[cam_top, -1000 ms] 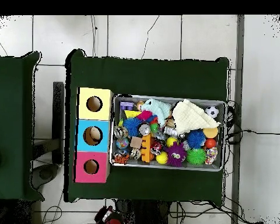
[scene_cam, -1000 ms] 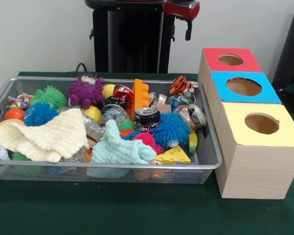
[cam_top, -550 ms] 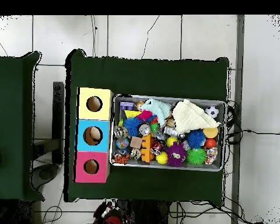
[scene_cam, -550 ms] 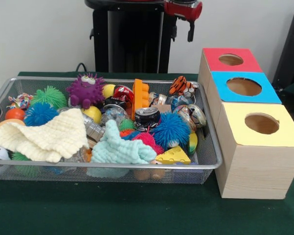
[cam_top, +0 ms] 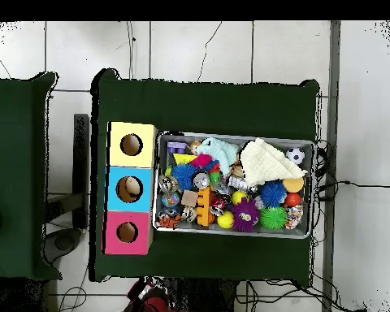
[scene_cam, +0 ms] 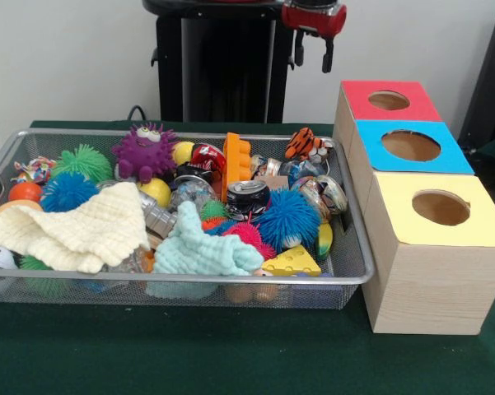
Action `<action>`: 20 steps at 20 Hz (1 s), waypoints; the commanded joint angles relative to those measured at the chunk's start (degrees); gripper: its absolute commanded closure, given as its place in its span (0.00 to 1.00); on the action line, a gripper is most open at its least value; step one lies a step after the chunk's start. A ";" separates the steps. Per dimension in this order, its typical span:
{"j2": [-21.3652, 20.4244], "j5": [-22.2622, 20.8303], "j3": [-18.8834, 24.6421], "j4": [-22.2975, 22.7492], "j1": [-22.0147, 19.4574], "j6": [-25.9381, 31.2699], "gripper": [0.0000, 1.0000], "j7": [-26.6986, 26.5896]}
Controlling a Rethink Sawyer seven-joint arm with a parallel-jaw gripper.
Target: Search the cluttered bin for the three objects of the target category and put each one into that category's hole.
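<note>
Shifted since a second ago: end effector (scene_cam: 312,54) only, edging sideways toward the sorting box's side along the far edge; bin contents unchanged.

Near, well below and forward of the end effector: wire bin (scene_cam: 356,276) on the green worktop (scene_cam: 231,354). Cream cloth (scene_cam: 74,226) and mint cloth (scene_cam: 202,251) draped over the heap, likely hiding some items, so searching means lifting or pushing past them.

Middle: spiky blue ball (scene_cam: 287,218), crushed can (scene_cam: 248,196), orange block (scene_cam: 235,164), purple monster (scene_cam: 144,151). Target category unclear.

Beside the bin: sorting box (scene_cam: 432,280) with yellow, blue, red holes, close for short carries.

Far: end effector raised, empty, fingers apart, off the table behind the bin's back corner.
</note>
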 commanded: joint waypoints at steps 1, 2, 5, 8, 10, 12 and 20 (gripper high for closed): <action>0.08 2.25 6.56 -11.11 -1.56 4.95 0.00 5.49; 0.76 1.27 6.92 -11.30 -1.82 3.44 0.00 5.37; 1.78 0.17 6.83 -11.40 -1.70 1.40 0.00 5.29; 4.69 -3.96 7.28 -10.42 -2.43 -8.61 0.00 6.92; 6.01 -6.17 6.81 -10.40 -2.17 -13.14 0.00 7.32; 5.64 -6.83 6.68 -9.96 -1.98 -12.04 0.00 6.92; -1.68 0.42 0.23 -9.03 4.75 7.45 0.00 3.65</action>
